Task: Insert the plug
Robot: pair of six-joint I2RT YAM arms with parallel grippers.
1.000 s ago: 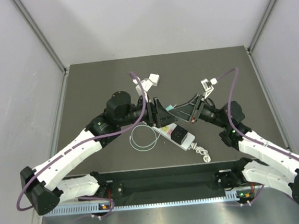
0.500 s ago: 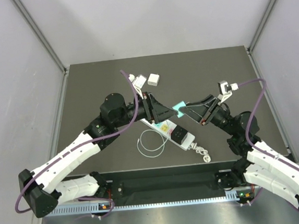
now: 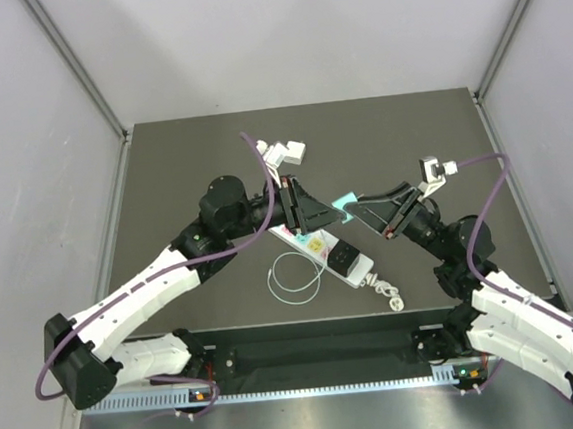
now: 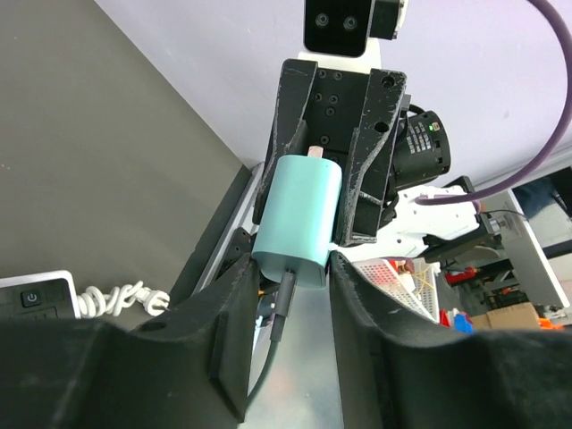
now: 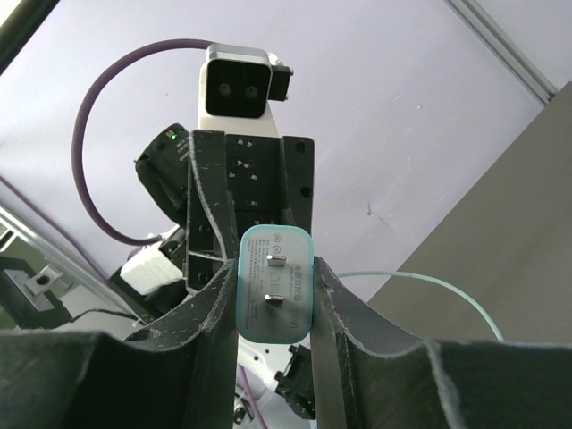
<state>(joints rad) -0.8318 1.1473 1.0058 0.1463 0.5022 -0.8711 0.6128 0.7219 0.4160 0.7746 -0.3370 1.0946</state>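
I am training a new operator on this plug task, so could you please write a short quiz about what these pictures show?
1. True or false: the charger is already plugged in.
2. In the right wrist view its prongs point: A toward the camera; B away from it; C sideways.
3. Which thing with a switch lies on the table below the charger?
Key: 1 false, the jaws of both arms grip it in the air; 2 A; 3 the power strip.
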